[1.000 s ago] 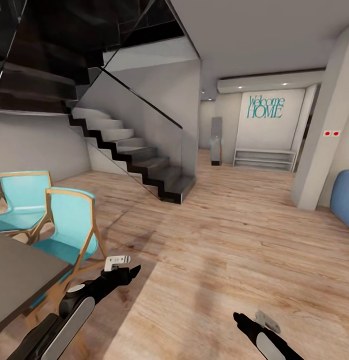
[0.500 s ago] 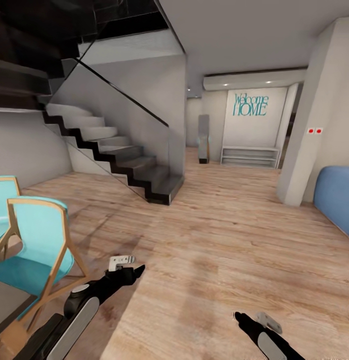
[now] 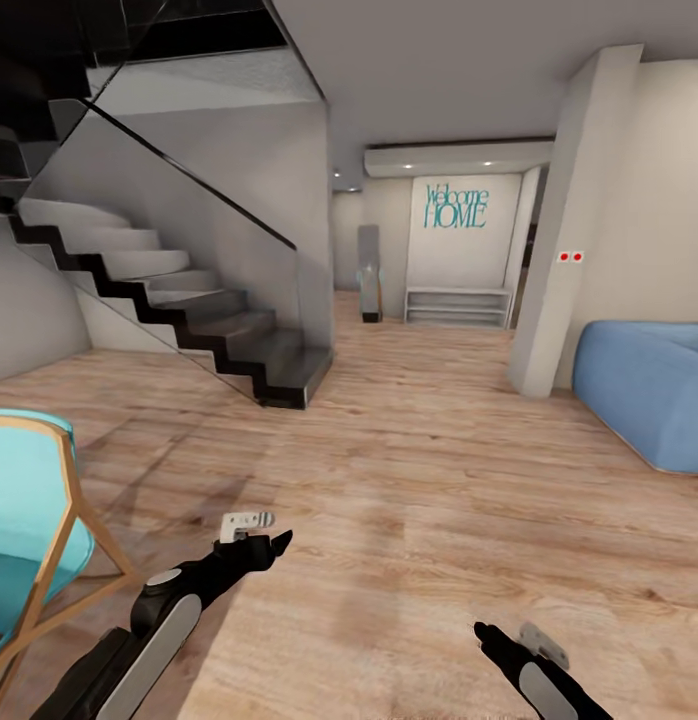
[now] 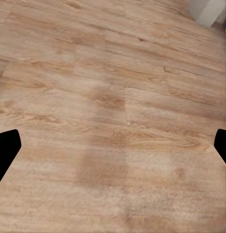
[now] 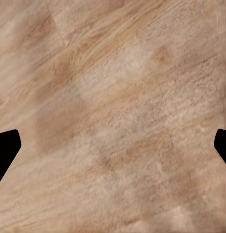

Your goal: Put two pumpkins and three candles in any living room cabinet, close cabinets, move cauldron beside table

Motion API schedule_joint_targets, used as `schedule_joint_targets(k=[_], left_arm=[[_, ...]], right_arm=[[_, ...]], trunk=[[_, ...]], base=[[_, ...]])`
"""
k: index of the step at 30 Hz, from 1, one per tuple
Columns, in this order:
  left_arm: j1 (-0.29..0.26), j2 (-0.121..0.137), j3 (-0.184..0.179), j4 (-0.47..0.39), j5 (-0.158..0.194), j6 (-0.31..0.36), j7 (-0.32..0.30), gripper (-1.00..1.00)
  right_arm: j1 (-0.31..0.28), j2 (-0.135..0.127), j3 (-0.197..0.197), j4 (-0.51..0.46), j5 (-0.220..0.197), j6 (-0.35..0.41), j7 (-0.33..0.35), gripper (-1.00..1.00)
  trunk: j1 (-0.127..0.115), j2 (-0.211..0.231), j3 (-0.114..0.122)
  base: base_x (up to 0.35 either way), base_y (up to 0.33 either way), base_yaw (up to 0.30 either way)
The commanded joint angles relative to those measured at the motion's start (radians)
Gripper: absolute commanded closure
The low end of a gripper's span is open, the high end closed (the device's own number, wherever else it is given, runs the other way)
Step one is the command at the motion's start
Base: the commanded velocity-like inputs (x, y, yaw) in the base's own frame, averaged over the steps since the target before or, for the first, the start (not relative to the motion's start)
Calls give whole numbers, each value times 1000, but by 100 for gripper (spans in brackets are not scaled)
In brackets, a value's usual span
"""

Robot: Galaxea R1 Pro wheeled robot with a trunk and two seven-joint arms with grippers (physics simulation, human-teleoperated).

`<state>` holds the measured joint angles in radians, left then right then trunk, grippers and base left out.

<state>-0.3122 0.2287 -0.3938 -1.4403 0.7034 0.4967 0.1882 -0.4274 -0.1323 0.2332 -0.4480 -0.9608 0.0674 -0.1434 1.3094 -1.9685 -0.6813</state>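
- nearest, the left claw [image 3: 257,545] and right claw [image 3: 494,640] hang low over the plank floor [image 3: 419,480], both spread apart and empty.
- beside the left arm, a turquoise chair [image 3: 29,520] could snag it on a turn.
- farther off, stairs [image 3: 189,330], a pillar [image 3: 564,220] and the blue sofa [image 3: 644,385] mark the living room; pumpkins, candles, cabinet and cauldron are out of sight here.
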Motion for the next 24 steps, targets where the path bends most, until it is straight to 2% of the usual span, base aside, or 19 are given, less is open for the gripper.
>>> schedule_joint_targets(k=[1,13,19,24], left_arm=[[-1,1,-2,-2,11,2,10,-100],[-1,0,-8,-2,11,2,10,-100],[-1,-17,-19,-3,10,2,10,-100],[-1,-20,-20,-7,9,2,10,-100]], right_arm=[[-1,-1,8,-2,-6,2,-8,-100],[-1,-1,8,4,-5,3,-10,-100],[-1,-4,8,6,-5,5,-11,-100],[-1,-4,6,12,-5,3,-12,-100]], trunk=[[0,-1,-2],[0,-1,-11],[0,-1,-15],[0,-1,-19]], base=[[0,0,-254],[61,0,-254],[86,0,-254],[87,0,-253]])
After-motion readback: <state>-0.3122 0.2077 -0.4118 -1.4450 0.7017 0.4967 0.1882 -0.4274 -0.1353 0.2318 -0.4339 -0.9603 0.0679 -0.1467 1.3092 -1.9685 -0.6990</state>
